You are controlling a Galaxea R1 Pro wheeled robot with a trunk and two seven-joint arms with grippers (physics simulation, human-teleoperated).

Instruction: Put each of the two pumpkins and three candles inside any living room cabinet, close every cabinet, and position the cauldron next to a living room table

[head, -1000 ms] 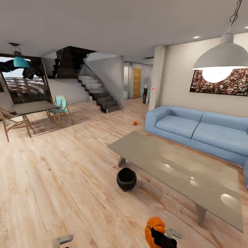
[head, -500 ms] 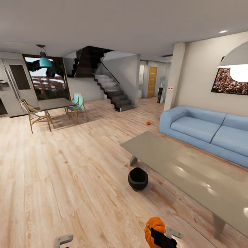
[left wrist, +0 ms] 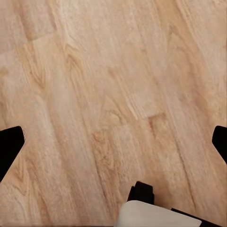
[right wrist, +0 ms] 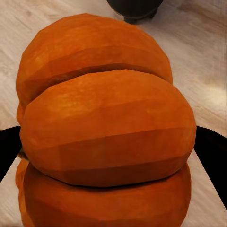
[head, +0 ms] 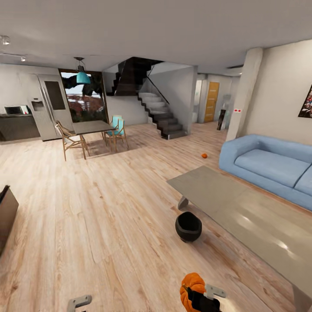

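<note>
Your view has swung left since a second ago: the sofa [head: 277,167] and table [head: 242,208] have slid to the right, the big lamp has gone, and a dark corner of furniture [head: 6,216] now shows at the left edge. That is camera turn, not things moving.

You carry one pumpkin [head: 192,289] in the right gripper [head: 203,299], low in front of you; the jaws are closed on its ribbed flanks, as the right wrist view shows [right wrist: 106,127]. It sits with its broad side across the jaws, stem end turned sideways to the left, and I judge you hold it low so it rides steady while you turn toward a cabinet.

Your left gripper [left wrist: 113,144] is wide apart over bare floor [head: 86,208], holding nothing.

The second pumpkin [head: 204,155] lies on the floor near the sofa's end. The cauldron [head: 188,226] stands mouth up, just beside the table's corner.
</note>
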